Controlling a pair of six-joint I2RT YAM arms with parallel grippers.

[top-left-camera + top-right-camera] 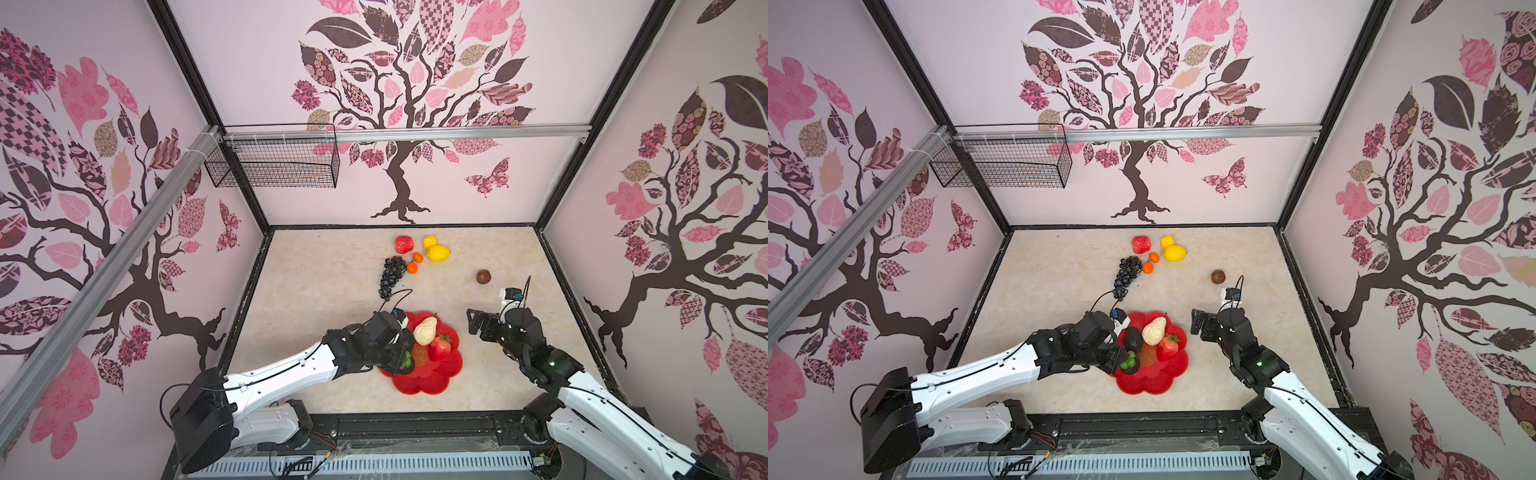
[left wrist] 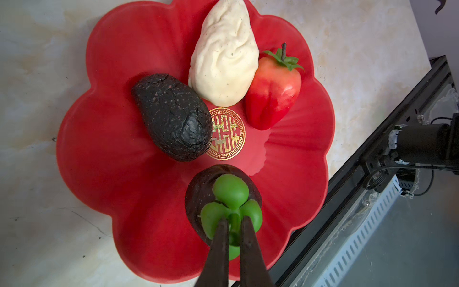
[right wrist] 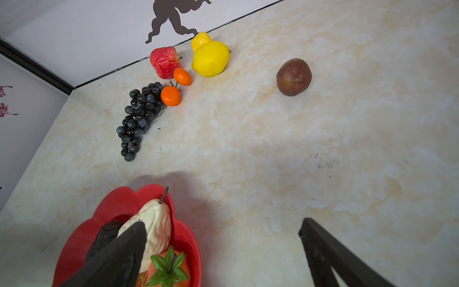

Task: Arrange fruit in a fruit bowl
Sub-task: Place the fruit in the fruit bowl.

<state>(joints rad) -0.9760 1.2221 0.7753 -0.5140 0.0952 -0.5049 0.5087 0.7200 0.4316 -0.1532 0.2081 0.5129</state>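
Top views, risk: the left gripper [image 1: 404, 360] hangs over the red fruit bowl [image 1: 428, 384], close to the cream pear [image 1: 424, 330] and strawberry [image 1: 439, 347]. A sideways exit could, I judge, knock them.
Top views, fruit outside: grape bunch [image 1: 390, 274], red apple [image 1: 404, 244], lemon [image 1: 438, 252], two oranges [image 1: 417, 257] and brown round fruit lie on the table [image 1: 332, 291], well apart from the bowl.
Left wrist, risk: the grip is only on the green leafy cap [image 2: 231, 191], so the dark round fruit [image 2: 198, 196] may swing, or roll toward the rim on release.
Left wrist, hand: jaws pinched narrow on that cap. Whether the fruit touches the bowl cannot be told.
Right wrist, hand: right gripper [image 3: 222, 222] spread wide and empty, over bare table beside the bowl.
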